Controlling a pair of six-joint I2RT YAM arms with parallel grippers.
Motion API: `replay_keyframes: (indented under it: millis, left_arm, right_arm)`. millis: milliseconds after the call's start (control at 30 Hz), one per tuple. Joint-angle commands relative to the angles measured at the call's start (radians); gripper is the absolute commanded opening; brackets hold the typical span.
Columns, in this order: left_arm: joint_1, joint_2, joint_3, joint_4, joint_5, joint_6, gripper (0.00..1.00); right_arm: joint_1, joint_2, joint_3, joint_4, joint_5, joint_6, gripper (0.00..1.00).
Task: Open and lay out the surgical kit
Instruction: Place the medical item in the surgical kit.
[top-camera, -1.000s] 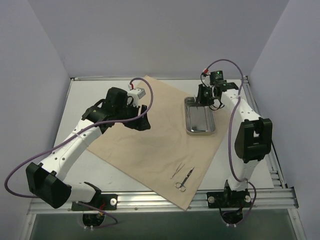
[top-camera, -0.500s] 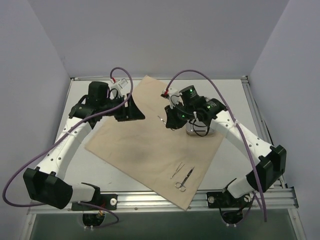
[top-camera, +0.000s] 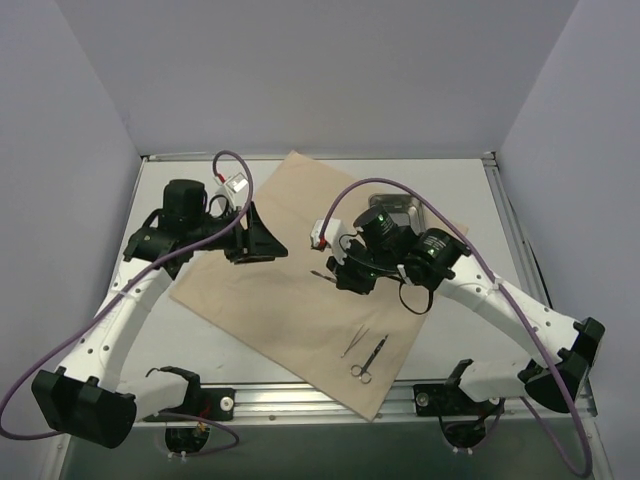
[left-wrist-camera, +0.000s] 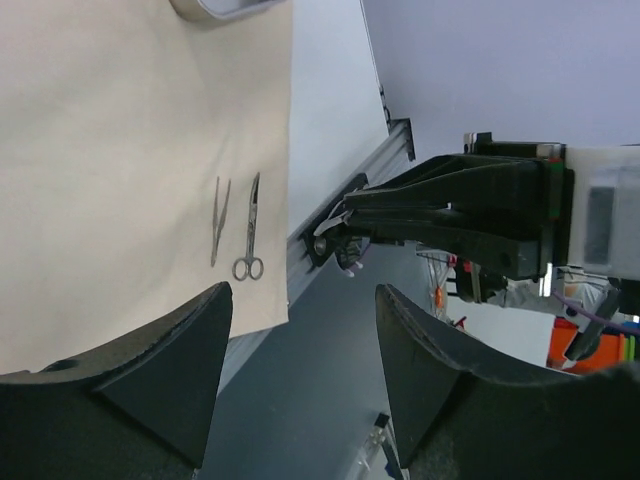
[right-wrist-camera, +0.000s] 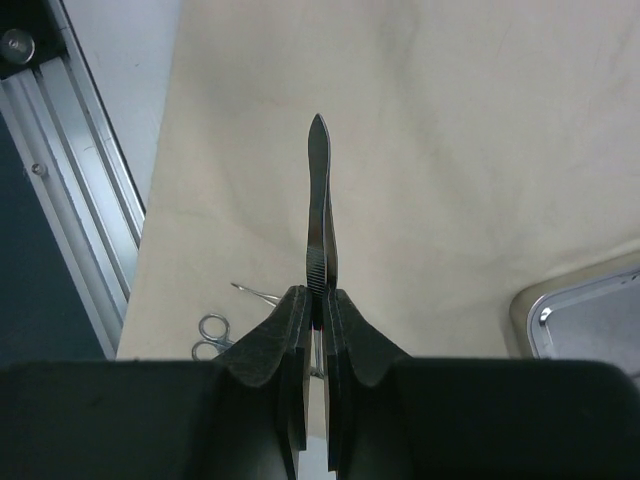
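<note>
Right jaws clenched on thin steel tool (right-wrist-camera: 318, 190) above wrap sheet (top-camera: 270, 300) centre; left jaws spread, empty, 10 o'clock. Scissors (top-camera: 368, 360), tweezers (top-camera: 355, 342) lie at 5 o'clock. Layout step, guessing next: lower tool beside them, release.

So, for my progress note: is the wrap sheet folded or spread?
Spread: the wrap sheet lies flat as one large square, with the scissors resting on its near part.

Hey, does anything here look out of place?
Nothing stands out. The wrap sheet lies flat, scissors and tweezers rest side by side near its front corner, and the right tool grips a thin metal instrument.
</note>
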Motion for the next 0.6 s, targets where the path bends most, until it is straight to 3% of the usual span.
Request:
replay_keyframes:
  millis: [0,300,567]
  left_arm:
    - [-0.009,-0.033,-0.042,-0.029,0.071,0.007,0.68]
    - [-0.16,-0.047,-0.101,-0.012,0.129,0.012,0.67]
    - [-0.216,-0.081,-0.161,0.032,0.219,0.003,0.65]
  right_arm:
    - [0.022,-0.056,-0.014,-0.025,-0.021,-0.084,0.0]
    - [0.12,-0.088,0.001,-0.097,-0.089,-0.179,0.0]
    - [0.195,-0.122,0.023,-0.191,-0.155,-0.198,0.0]
